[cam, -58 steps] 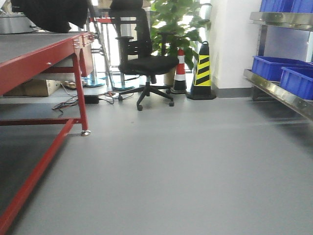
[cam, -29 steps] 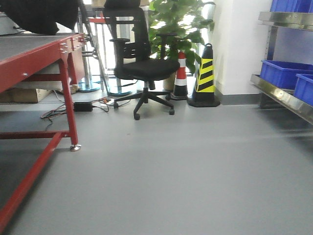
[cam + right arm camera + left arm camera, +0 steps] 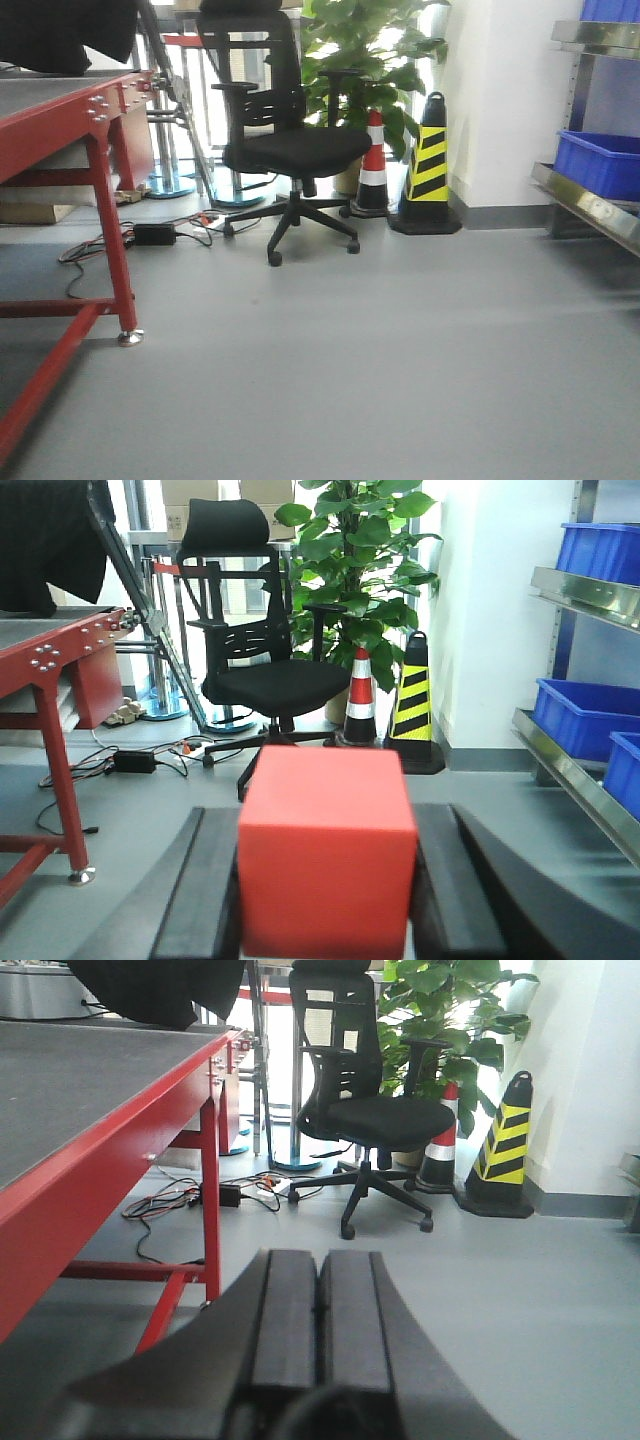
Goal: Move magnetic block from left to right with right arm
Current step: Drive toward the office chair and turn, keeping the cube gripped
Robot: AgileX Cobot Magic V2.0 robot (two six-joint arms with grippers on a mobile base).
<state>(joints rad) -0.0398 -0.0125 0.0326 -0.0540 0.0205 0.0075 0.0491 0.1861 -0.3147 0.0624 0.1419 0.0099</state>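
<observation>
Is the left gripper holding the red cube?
No, the left gripper is shut on nothing; the cube sits in the right gripper.

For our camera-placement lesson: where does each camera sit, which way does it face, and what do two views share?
Exterior front-facing: low down, looking across the floor at the office chair; no robot part shows.
Left wrist: behind the shut left claw, facing along the red table towards the chair.
Right wrist: behind the right claw gripping the magnetic block, facing the chair.
Shared: all show the chair and the yellow-black cone.
</observation>
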